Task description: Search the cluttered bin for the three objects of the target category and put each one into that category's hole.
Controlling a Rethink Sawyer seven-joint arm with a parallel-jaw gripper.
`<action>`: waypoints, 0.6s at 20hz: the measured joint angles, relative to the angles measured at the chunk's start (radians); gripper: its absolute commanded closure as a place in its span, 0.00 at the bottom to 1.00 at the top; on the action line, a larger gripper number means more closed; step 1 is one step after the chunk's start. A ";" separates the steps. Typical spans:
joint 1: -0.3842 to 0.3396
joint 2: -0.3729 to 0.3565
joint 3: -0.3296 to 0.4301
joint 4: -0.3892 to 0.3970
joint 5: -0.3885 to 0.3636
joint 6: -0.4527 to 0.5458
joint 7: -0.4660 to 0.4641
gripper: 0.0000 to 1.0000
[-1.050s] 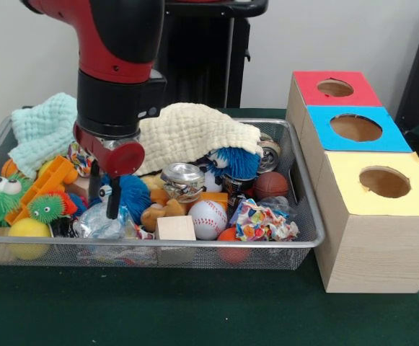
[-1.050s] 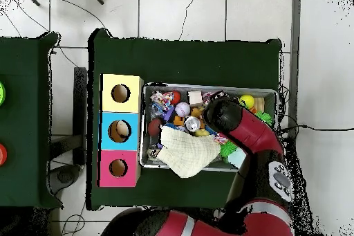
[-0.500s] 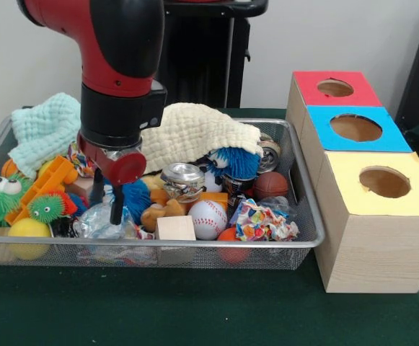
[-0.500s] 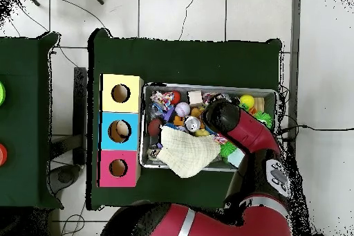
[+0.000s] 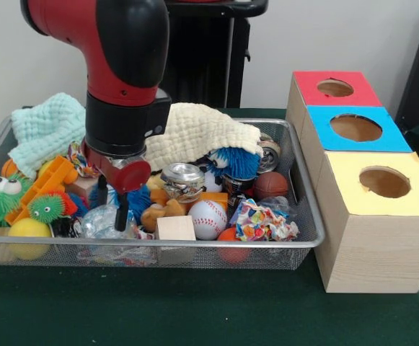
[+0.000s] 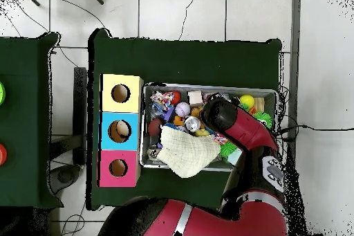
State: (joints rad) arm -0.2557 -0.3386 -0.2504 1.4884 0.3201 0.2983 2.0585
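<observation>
A red arm's pincer (image 5: 112, 207) hangs open, empty, over a clear crinkly wrapper (image 5: 101, 222) in the bin (image 5: 306, 238), left of the baseball (image 5: 207, 218); closing there could snag the wrapper instead of a target.

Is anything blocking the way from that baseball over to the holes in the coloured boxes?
The baseball lies uncovered on the pile, but the bin's wire wall stands between it and the boxes; it must be lifted over. The holes look open.
</observation>
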 measured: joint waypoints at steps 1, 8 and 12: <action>0.000 0.001 0.000 -0.002 0.000 0.000 0.000 0.00; 0.005 0.005 -0.008 -0.012 -0.012 0.000 0.000 1.00; 0.009 0.002 -0.013 -0.018 -0.023 0.000 0.000 1.00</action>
State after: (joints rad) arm -0.2466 -0.3362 -0.2634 1.4704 0.2973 0.2981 2.0585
